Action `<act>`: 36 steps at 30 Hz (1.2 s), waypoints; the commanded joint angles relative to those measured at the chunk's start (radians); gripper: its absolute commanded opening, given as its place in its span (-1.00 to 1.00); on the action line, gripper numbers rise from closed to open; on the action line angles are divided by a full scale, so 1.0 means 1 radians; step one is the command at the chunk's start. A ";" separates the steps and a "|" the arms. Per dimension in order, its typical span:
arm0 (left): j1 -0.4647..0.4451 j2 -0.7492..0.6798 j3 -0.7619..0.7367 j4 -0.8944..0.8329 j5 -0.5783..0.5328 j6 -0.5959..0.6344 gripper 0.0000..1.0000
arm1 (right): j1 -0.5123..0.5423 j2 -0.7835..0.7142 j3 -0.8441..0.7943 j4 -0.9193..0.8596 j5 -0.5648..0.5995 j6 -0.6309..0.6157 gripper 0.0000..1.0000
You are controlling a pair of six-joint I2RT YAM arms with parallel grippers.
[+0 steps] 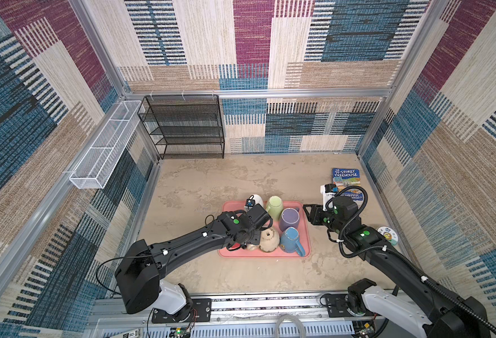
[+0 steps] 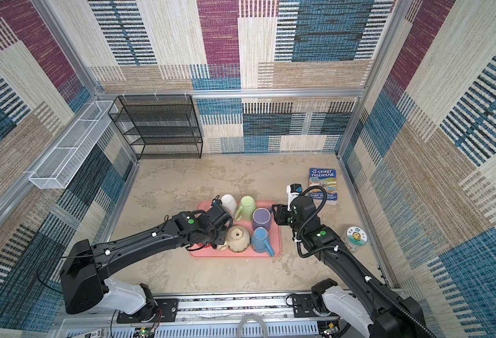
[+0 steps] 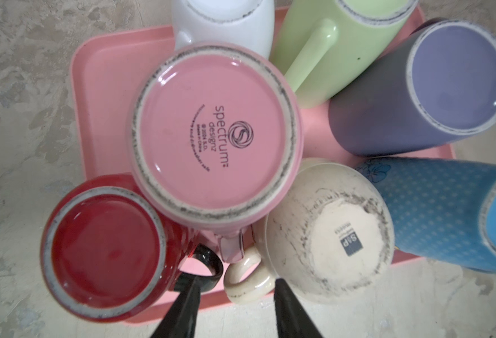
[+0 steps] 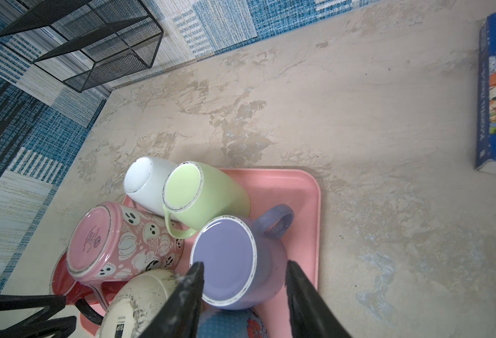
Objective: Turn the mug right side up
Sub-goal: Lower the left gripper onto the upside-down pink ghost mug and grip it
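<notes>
Left wrist, left end effector [image 3: 237,280] part open, straddling cream mug handle [image 3: 242,294]

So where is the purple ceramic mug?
In both top views the purple mug sits on the pink plastic tray, right side, between the green mug and the blue mug.

Table [image 1: 211,181]: we record a mottled beige, stone-look top walled on three sides. Lying directly on it:
- a pink tray [image 1: 270,254], near the middle;
- a blue paperback book [image 1: 346,178], flat, at the far right, well apart from the tray;
- a black mesh rack [image 1: 187,128], upright in the far left corner;
- a round tub with a printed lid [image 1: 388,234], by the right wall.
</notes>
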State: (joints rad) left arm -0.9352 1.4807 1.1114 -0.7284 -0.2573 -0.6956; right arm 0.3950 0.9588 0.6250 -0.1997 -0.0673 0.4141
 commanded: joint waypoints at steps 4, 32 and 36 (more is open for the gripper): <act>0.027 0.037 -0.016 0.063 -0.002 -0.014 -0.14 | 0.001 -0.003 -0.003 0.046 0.017 0.009 -0.04; 0.050 0.189 0.011 0.098 -0.038 0.018 -0.33 | 0.002 0.018 -0.024 0.067 -0.009 0.008 -0.05; 0.050 0.207 0.013 0.104 -0.031 0.016 -0.35 | 0.001 0.023 -0.025 0.069 -0.011 0.008 -0.05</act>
State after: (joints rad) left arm -0.8879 1.6764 1.1164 -0.6365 -0.2817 -0.6842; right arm 0.3950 0.9794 0.6014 -0.1654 -0.0696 0.4141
